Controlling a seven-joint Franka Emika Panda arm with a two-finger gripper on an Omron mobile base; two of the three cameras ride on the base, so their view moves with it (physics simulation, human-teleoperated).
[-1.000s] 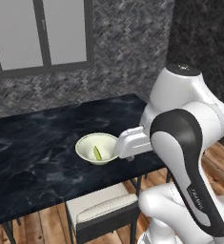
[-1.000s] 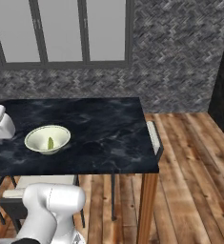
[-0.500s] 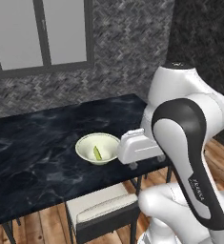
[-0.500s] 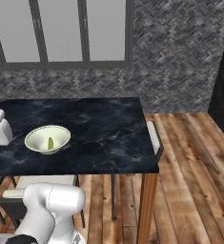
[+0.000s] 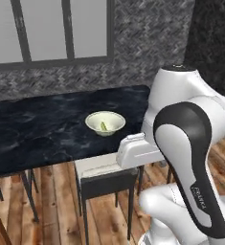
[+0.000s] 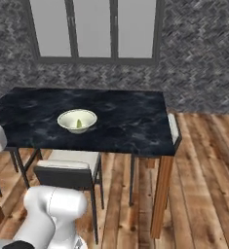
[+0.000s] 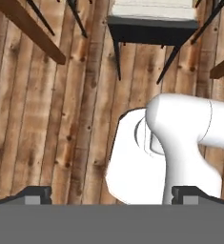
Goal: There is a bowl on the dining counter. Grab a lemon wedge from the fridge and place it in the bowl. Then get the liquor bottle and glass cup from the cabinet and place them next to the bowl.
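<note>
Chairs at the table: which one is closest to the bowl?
The chair with the pale seat tucked under the long front edge, just below the bowl; the other chair sits at the table's end.

The dining counter (image 5: 42, 127) of dark veined marble carries 1 cream bowl (image 5: 105, 122).

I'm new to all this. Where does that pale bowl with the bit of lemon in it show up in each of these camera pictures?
Left base view: the bowl sits near the middle, on the dining counter, left of the white arm.
Right base view: the bowl sits left of centre, toward the counter's near edge.
Hand view: looks down at the wooden floor and a chair.
Shared landmark: the cushioned chair tucked under the counter below the bowl.
</note>
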